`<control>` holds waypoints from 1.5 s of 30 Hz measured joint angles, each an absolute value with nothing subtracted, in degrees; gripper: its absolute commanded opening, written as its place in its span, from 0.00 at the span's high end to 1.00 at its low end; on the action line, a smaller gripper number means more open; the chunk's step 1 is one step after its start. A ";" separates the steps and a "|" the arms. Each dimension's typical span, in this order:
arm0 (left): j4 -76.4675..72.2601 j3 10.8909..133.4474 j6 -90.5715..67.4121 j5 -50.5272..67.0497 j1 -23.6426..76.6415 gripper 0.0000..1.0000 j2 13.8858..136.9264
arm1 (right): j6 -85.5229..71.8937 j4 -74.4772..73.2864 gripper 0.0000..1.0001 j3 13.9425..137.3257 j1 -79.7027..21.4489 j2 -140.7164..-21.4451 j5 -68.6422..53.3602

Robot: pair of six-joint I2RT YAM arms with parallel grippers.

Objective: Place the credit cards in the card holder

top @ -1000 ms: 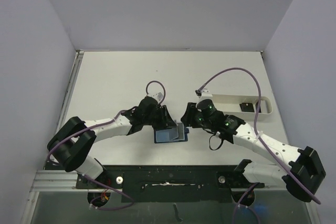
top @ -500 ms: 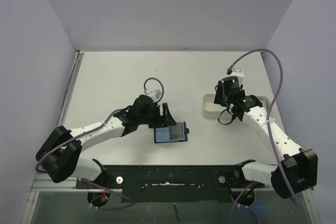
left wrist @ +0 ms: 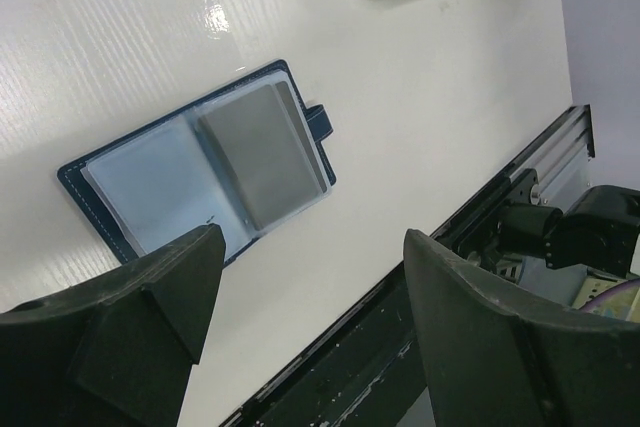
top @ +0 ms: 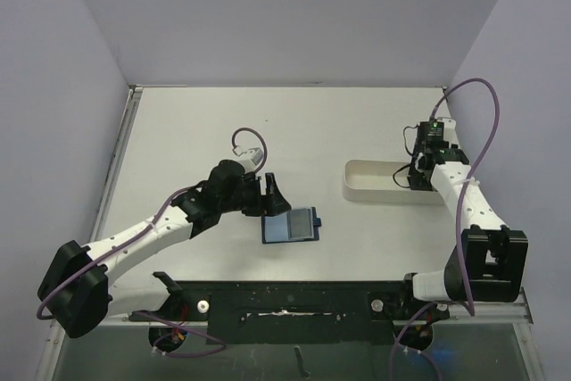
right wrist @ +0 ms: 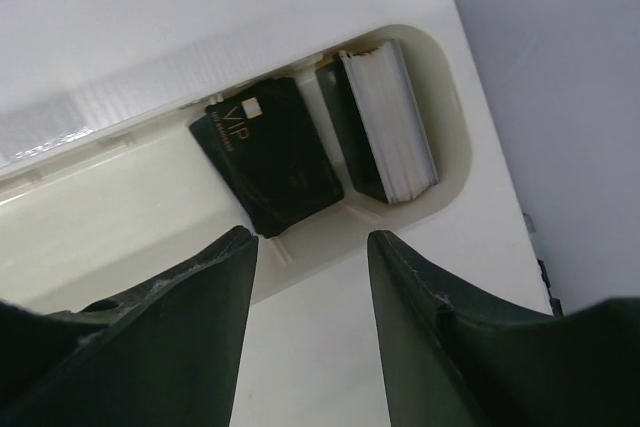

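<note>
Locate the card holder (top: 291, 227) on the table (top: 196, 131), near the front edge and between the two arms. Note it lying unfolded with its pale blue pockets facing up. Observe one grey card (left wrist: 262, 155) seated in the pocket on the side of the strap (left wrist: 318, 119).

Read the left gripper (top: 269, 195) as spread wide and empty. Place it above the back left part of the card holder.

Find the other credit cards (right wrist: 300, 147) in the white tray (top: 375, 186), well apart to the right. Identify a black card (right wrist: 268, 152) marked VIP, lying flat. Identify a stack of cards (right wrist: 392, 122) on edge just beside it, at the tray's rounded end.

Read the right gripper (right wrist: 312, 247) as partly spread with nothing between its fingers. Place it above the right end of the tray, over the black card.
</note>
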State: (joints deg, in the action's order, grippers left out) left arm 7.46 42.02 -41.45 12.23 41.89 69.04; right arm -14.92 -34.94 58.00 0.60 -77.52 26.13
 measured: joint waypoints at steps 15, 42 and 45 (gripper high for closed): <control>7.51 40.53 -41.25 14.09 41.80 0.29 67.77 | -10.70 -32.67 0.51 60.88 5.45 -90.96 30.74; 7.49 39.68 -41.28 15.03 41.15 0.29 66.43 | -5.85 -28.93 0.85 63.75 6.44 -99.81 39.38; 7.49 39.68 -41.28 15.05 41.15 0.29 66.22 | -5.65 -28.80 0.91 63.75 6.42 -99.31 38.74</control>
